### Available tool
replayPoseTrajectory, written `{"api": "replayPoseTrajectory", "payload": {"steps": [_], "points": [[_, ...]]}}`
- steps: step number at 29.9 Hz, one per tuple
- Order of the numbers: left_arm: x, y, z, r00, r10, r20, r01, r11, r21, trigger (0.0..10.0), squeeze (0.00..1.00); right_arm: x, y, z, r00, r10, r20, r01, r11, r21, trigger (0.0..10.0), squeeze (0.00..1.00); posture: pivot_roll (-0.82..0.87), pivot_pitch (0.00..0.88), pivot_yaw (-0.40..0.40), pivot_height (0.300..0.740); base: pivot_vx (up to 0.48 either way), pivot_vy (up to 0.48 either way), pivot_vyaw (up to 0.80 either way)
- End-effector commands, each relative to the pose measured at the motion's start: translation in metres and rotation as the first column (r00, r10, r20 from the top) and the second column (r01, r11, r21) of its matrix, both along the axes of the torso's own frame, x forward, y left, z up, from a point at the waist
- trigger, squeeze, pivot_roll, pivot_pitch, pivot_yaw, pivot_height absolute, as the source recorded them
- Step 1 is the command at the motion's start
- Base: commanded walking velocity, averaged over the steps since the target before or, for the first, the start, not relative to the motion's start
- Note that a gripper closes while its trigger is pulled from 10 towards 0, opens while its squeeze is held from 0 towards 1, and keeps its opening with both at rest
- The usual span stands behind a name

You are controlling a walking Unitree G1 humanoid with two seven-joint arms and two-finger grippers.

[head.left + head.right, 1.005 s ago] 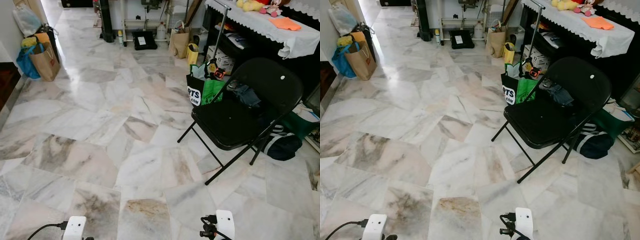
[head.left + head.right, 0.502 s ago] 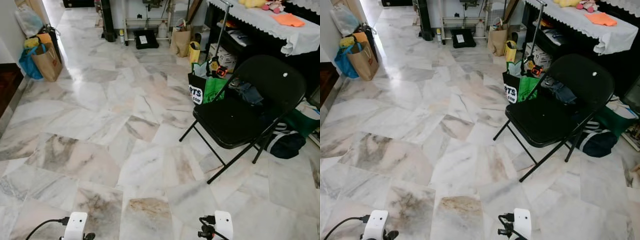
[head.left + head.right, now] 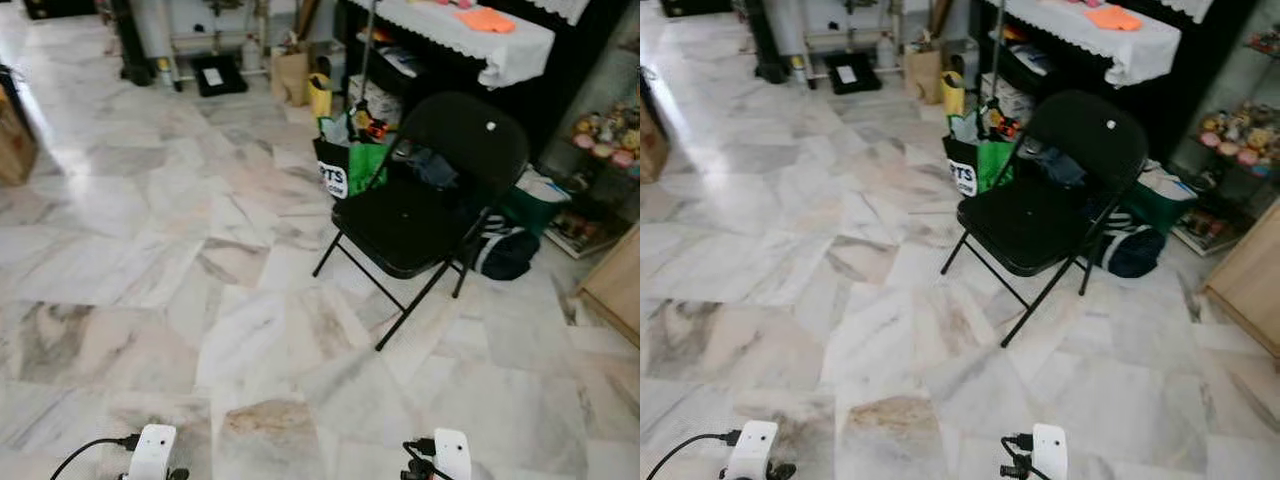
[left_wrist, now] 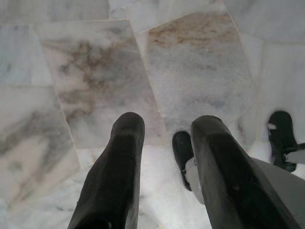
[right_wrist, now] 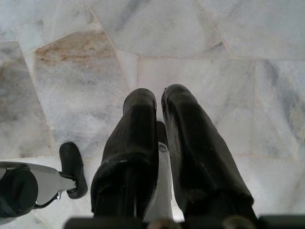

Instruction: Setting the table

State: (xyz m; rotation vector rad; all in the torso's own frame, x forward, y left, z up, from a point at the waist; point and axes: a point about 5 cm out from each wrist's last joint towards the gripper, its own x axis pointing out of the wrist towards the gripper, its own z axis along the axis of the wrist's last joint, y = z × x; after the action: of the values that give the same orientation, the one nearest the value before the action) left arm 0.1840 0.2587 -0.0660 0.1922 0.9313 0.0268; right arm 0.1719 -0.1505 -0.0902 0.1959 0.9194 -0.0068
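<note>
No tableware is in sight. A table with a white lace cloth point(image 3: 470, 38) stands at the back right, with an orange cloth point(image 3: 488, 20) lying on it. Both arms hang low over the marble floor point(image 3: 150, 230); their white wrists point(image 3: 152, 450) show at the picture's lower edge. In the left wrist view my left gripper point(image 4: 167, 126) is open, its two black fingers point(image 4: 125, 148) well apart and nothing between them. In the right wrist view my right gripper point(image 5: 158, 102) is shut and empty, pointing down at the tiles.
A black folding chair point(image 3: 415, 205) stands ahead to the right, with a green shopping bag point(image 3: 345, 165) behind it and a dark duffel bag point(image 3: 505, 252) beside it. Paper bags point(image 3: 290, 75) sit at the back. A wooden cabinet point(image 3: 615, 290) and a shelf of trinkets point(image 3: 605, 140) line the right.
The whole picture has shifted: the camera has turned right, bringing the chair toward the middle and the cabinet and trinket shelf into sight. The arms still hang as before.
</note>
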Motion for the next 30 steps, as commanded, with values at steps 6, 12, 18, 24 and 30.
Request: {"api": "replayPoseTrajectory", "payload": {"steps": [6, 12, 18, 24, 30], "points": [[-0.009, 0.001, -0.005, 0.999, 0.001, -0.037, -0.001, 1.0, 0.011, 10.0, 0.0, -0.002, 0.003, -0.001, 1.0, -0.002, -0.017, 0.003, 1.0, 0.009, 10.0, 0.0, 0.18, 0.023, -0.057, 0.74, 0.0, -0.289, -0.77], [-0.016, 0.007, -0.005, 0.999, -0.009, -0.048, 0.01, 1.0, 0.022, 10.0, 0.0, -0.003, 0.002, -0.002, 1.0, -0.002, -0.024, 0.003, 1.0, 0.006, 10.0, 0.0, 0.18, 0.024, -0.058, 0.74, 0.0, 0.0, -0.77], [-0.01, 0.0, -0.005, 0.999, -0.02, -0.039, 0.021, 1.0, 0.022, 10.0, 0.0, -0.004, 0.004, -0.002, 1.0, -0.003, -0.028, 0.003, 1.0, 0.008, 10.0, 0.0, 0.19, 0.027, -0.053, 0.74, 0.0, 0.0, -0.77], [-0.004, -0.006, -0.004, 0.999, -0.023, -0.025, 0.024, 1.0, 0.016, 10.0, 0.0, -0.005, 0.004, -0.003, 0.999, -0.005, -0.033, 0.006, 1.0, 0.009, 10.0, 0.0, 0.19, 0.027, -0.05, 0.74, 0.0, 0.0, -0.77], [-0.002, -0.001, -0.001, 1.0, 0.005, 0.007, -0.005, 1.0, -0.003, 10.0, 0.0, -0.005, 0.003, -0.003, 0.999, -0.003, -0.035, 0.003, 1.0, 0.005, 10.0, 0.0, 0.19, 0.041, -0.054, 0.74, 0.0, 0.0, -0.77]]}}
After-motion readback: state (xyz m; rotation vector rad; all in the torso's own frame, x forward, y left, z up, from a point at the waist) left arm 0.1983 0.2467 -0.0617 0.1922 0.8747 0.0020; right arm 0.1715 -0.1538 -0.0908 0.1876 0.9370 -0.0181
